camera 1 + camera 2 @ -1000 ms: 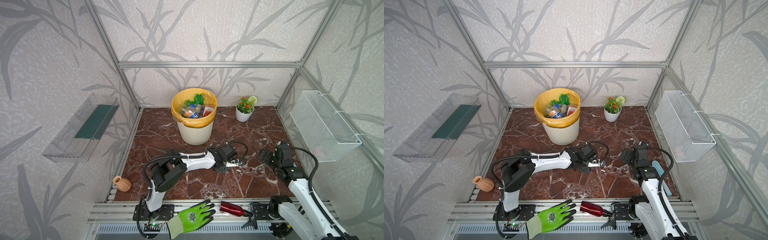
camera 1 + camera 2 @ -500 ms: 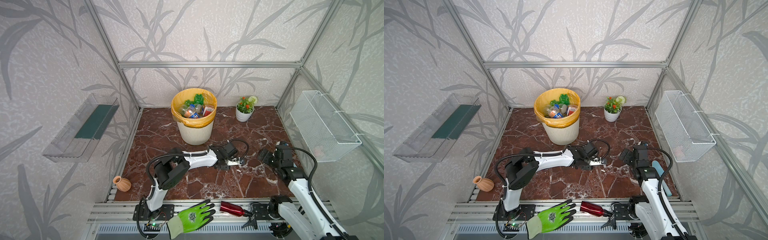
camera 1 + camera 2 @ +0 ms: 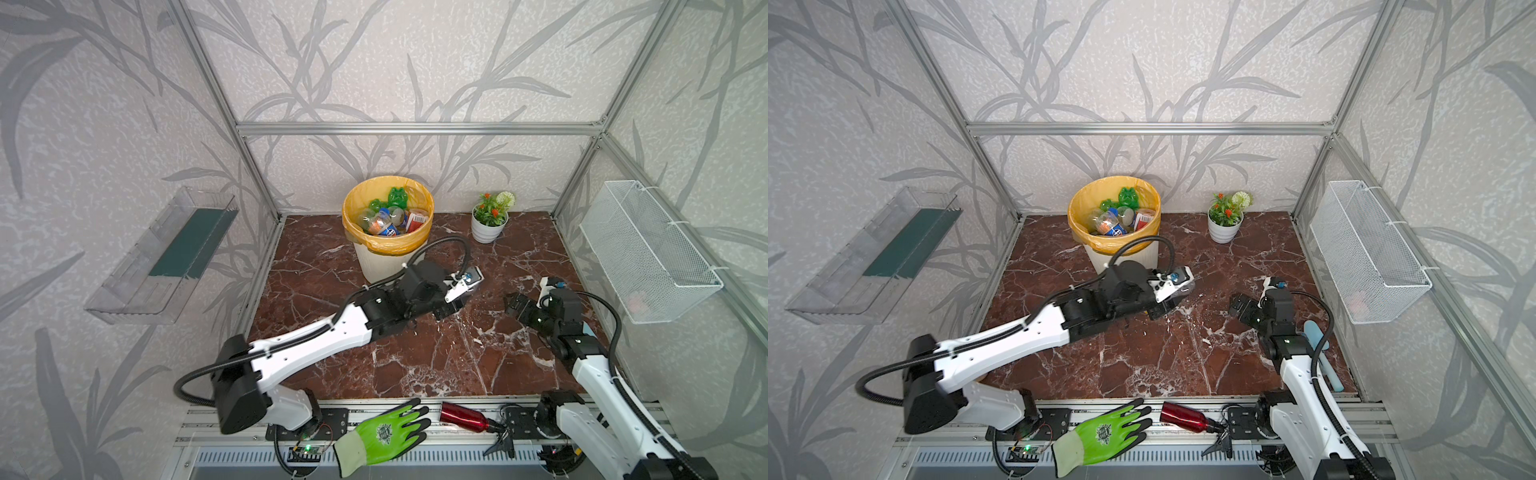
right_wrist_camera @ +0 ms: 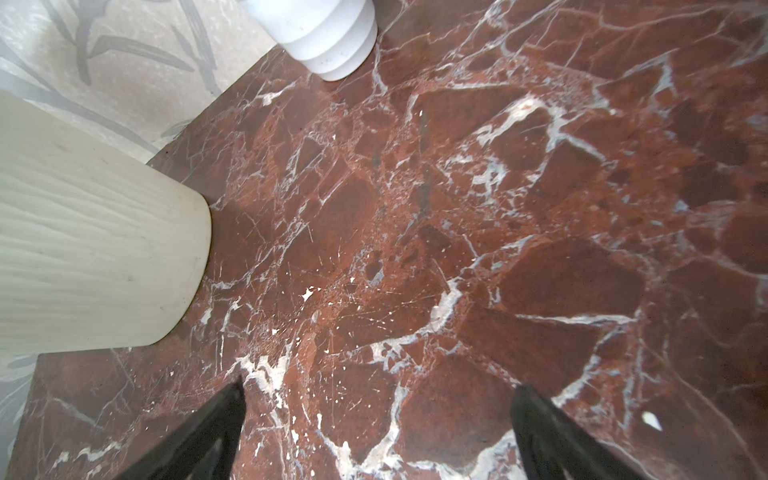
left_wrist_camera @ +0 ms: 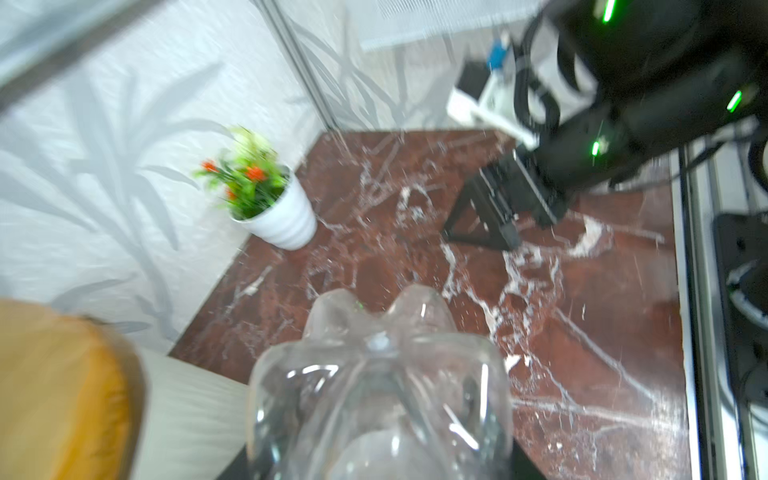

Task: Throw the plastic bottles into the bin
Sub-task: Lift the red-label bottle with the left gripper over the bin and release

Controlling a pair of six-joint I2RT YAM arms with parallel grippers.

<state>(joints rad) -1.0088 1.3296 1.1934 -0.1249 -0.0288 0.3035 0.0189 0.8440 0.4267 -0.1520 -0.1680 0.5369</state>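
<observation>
A clear plastic bottle [image 5: 378, 395] fills the near part of the left wrist view, base outward. My left gripper [image 3: 451, 307] is shut on it above the marble floor, just right of the bin [image 3: 388, 266]. The bottle hides the fingers. The cream ribbed bin has a yellow-orange liner and holds several bottles [image 3: 386, 216], green and clear. In the left wrist view the bin [image 5: 187, 407] is close beside the held bottle. My right gripper [image 3: 513, 305] hovers low over bare floor to the right. It is open and empty, with both fingertips [image 4: 232, 399] wide apart.
A white flower pot [image 3: 488, 224] stands at the back right. A white mesh basket [image 3: 648, 257] hangs on the right wall and a clear shelf [image 3: 162, 257] on the left wall. A red metal bottle [image 3: 463, 415] and a green glove [image 3: 386, 432] lie on the front rail.
My left gripper has shut on the clear bottle and the left arm has risen off the floor with it. The right arm has hardly moved.
</observation>
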